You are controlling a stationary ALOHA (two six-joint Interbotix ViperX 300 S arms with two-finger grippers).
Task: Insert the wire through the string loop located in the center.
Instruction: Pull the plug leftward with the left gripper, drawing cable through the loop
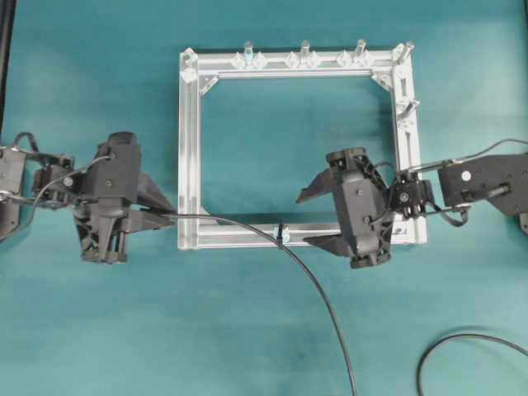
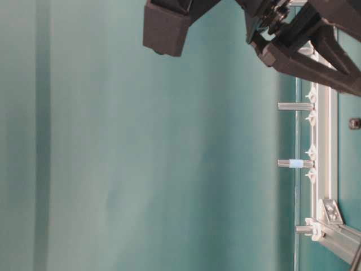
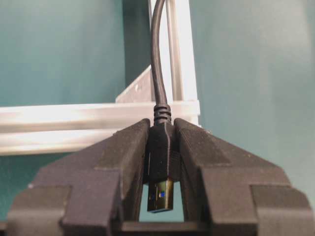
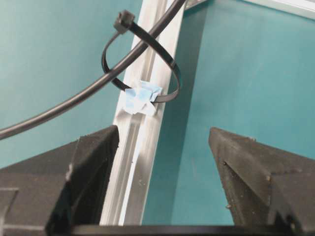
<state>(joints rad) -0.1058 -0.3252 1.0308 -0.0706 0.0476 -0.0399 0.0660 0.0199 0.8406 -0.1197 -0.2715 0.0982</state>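
My left gripper [image 1: 161,217] [image 3: 161,147] is shut on the black USB plug [image 3: 160,162] of the wire, with the metal tip pointing back toward the wrist. From the plug the wire [image 1: 313,280] [image 3: 156,59] [image 4: 74,101] crosses the frame's lower left corner. It runs through the string loop [image 1: 281,231] [image 4: 142,64], then curves down off the image's lower edge. The loop is a black tie standing on the lower bar, beside a pale blue mark [image 4: 141,98]. Just right of the loop my right gripper [image 1: 305,219] [image 4: 163,135] stands open, holding nothing, one finger over the bar.
The square aluminium frame [image 1: 190,148] [image 2: 324,141] lies flat on the teal table, with upright silver posts [image 1: 304,49] [image 2: 293,106] along its far bar. A further bend of black cable [image 1: 462,346] lies at the lower right.
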